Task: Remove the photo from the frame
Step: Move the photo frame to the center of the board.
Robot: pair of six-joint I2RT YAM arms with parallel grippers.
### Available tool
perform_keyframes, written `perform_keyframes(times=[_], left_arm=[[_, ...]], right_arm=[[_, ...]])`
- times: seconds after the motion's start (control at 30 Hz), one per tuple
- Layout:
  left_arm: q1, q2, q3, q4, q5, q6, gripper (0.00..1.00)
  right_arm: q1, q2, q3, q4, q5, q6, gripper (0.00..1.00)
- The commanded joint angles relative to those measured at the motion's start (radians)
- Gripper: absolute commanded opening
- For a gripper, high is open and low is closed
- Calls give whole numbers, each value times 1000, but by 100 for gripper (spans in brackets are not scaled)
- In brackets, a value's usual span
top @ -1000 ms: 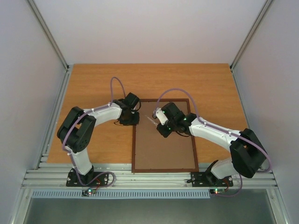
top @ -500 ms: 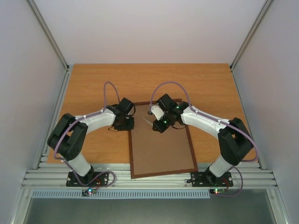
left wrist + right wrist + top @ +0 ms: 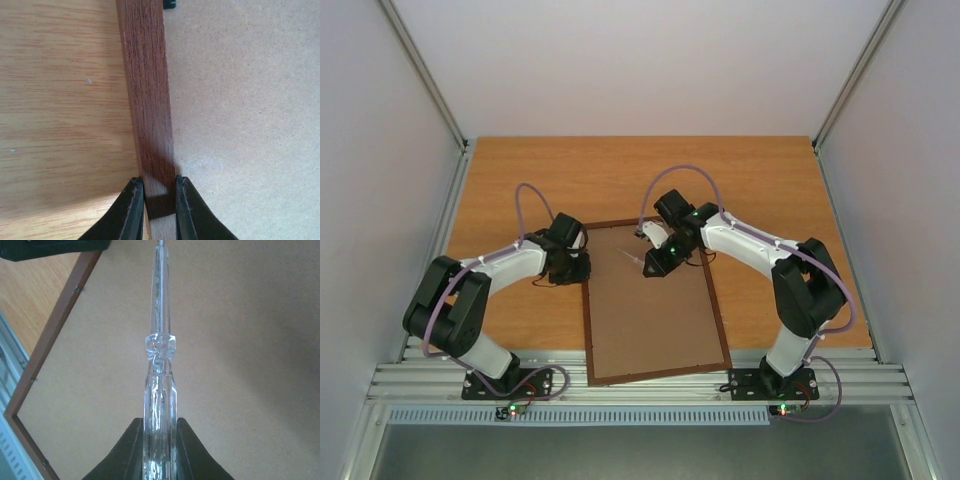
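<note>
The frame point(image 3: 586, 330) lies face down on the wooden table, its brown hardboard back point(image 3: 655, 320) up. The photo is hidden under that back. My left gripper point(image 3: 578, 268) is shut on the frame's left rail near its far corner; in the left wrist view the fingers point(image 3: 132, 210) pinch the reddish-brown rail point(image 3: 146, 100). My right gripper point(image 3: 655, 262) is shut on a clear-handled screwdriver point(image 3: 160, 370), which points across the hardboard point(image 3: 240, 365) towards the frame's left rail point(image 3: 55, 335). Its metal tip point(image 3: 630, 258) hovers over the upper part of the back.
A small black tab point(image 3: 170, 3) sits on the rail's inner edge ahead of the left gripper. Small fasteners point(image 3: 78, 289) dot the rail in the right wrist view. Aluminium rails point(image 3: 640, 385) run along the near table edge; white walls enclose the table.
The frame has slid left and turned slightly, its far end moving left with both arms. The left gripper has closed on the left rail. The right gripper still holds the screwdriver.
</note>
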Motion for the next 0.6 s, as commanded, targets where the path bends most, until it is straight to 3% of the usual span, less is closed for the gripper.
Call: perform_keyframes(times=[0.0, 0.23, 0.57], left_arm=[[7, 0, -40, 16, 40, 87, 0], [-5, 5, -41, 46, 67, 120, 1], [57, -25, 9, -108, -229, 78, 0]], right_arm=[[-11, 50, 59, -53, -72, -20, 1], [-10, 154, 161, -114, -143, -47, 1], [-15, 167, 152, -91, -125, -42, 1]])
